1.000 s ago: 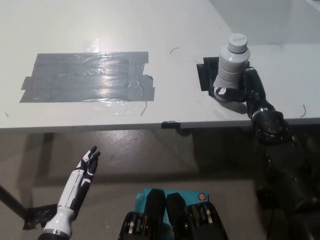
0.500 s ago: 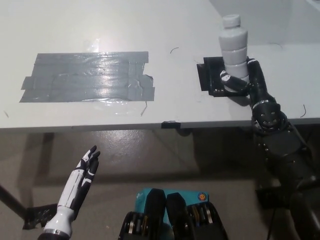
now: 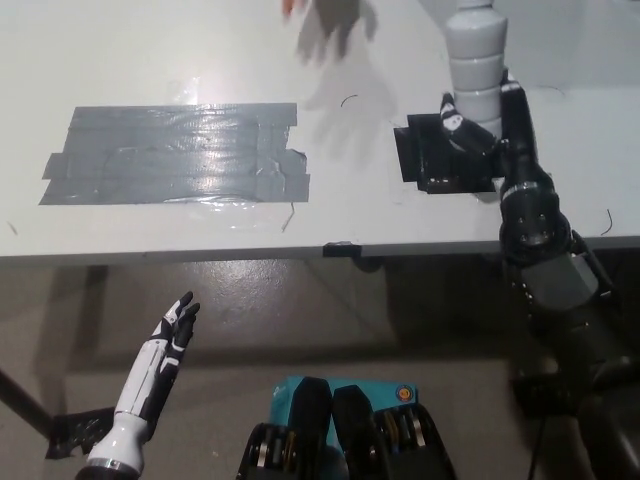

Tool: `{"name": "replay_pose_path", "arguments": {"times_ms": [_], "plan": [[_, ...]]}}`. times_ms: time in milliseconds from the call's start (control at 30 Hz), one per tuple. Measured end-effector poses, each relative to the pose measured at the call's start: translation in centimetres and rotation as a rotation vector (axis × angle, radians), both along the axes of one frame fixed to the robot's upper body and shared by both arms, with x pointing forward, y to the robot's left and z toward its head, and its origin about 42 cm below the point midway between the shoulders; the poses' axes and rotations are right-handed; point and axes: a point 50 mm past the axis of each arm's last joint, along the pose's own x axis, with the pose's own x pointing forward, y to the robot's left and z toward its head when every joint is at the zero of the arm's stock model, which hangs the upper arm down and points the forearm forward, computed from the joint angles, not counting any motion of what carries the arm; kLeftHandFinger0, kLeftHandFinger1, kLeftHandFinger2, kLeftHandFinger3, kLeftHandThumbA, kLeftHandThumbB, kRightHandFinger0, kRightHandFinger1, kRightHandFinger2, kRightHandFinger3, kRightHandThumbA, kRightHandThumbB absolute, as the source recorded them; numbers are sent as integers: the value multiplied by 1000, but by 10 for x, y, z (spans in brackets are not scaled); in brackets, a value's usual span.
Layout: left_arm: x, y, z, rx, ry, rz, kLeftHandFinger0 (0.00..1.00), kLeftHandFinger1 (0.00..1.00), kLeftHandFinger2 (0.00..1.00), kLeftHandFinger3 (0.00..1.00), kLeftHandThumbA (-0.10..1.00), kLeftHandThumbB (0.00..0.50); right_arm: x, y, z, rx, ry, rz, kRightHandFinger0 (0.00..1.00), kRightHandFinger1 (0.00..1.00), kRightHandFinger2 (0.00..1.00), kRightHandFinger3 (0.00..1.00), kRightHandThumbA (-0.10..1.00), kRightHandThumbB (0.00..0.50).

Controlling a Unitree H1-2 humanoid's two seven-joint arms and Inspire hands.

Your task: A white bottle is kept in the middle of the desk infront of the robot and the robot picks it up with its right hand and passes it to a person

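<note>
Bottle: the white bottle [image 3: 475, 60] stands upright at the upper right of the frame, its top cut off by the upper edge, above the black patch [image 3: 440, 155] on the desk [image 3: 180, 60].
Right hand: the black right hand [image 3: 478, 125] is clasped around the bottle's lower part, the arm running up from the lower right.
Key relation: a blurred hand [image 3: 325, 10] of a person shows at the top edge, up and to the left of the bottle (its shadow falls on the desk); the hand-over probably has to travel that way, long axis kept vertical.
Left hand: the white left hand [image 3: 170, 335] rests at the lower left, below the desk edge, fingers spread and holding nothing.
Change: half a second ago the bottle sat lower, fully in frame; the person's hand was absent.
Tape: the grey tape [image 3: 175, 155] is unmoved.
</note>
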Motion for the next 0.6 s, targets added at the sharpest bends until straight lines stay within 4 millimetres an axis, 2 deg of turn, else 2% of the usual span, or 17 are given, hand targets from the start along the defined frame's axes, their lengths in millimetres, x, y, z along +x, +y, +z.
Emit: {"name": "replay_pose_path", "arguments": {"times_ms": [33, 100, 167, 300, 433, 500, 600], "plan": [[0, 0, 0, 0, 0, 0, 1000, 1000, 1000, 1000, 972, 132, -1, 3, 4, -2, -18, 10, 1, 430, 832, 942, -100, 135], [0, 0, 0, 0, 0, 0, 1000, 1000, 1000, 1000, 977, 144, -2, 10, 11, -2, -46, 28, 2, 435, 839, 945, -100, 133], [0, 0, 0, 0, 0, 0, 1000, 1000, 1000, 1000, 975, 152, -4, 26, 23, -21, -86, 70, 0, 432, 841, 924, -100, 132], [0, 0, 0, 0, 0, 0, 1000, 1000, 1000, 1000, 970, 157, -4, 44, 26, -38, -71, 106, 0, 449, 866, 940, -100, 143], [0, 0, 1, 0, -4, -1, 1000, 1000, 1000, 1000, 980, 159, 1, 59, 24, -59, -18, 123, 0, 450, 836, 894, -100, 148], [1, -1, 3, 0, -9, -2, 1000, 1000, 1000, 1000, 984, 155, 5, 67, 25, -71, 7, 130, 0, 453, 830, 876, -100, 134], [3, -1, 5, 0, -16, -4, 1000, 1000, 1000, 1000, 980, 153, 9, 74, 25, -89, 42, 133, 0, 423, 786, 853, -100, 153]]}}
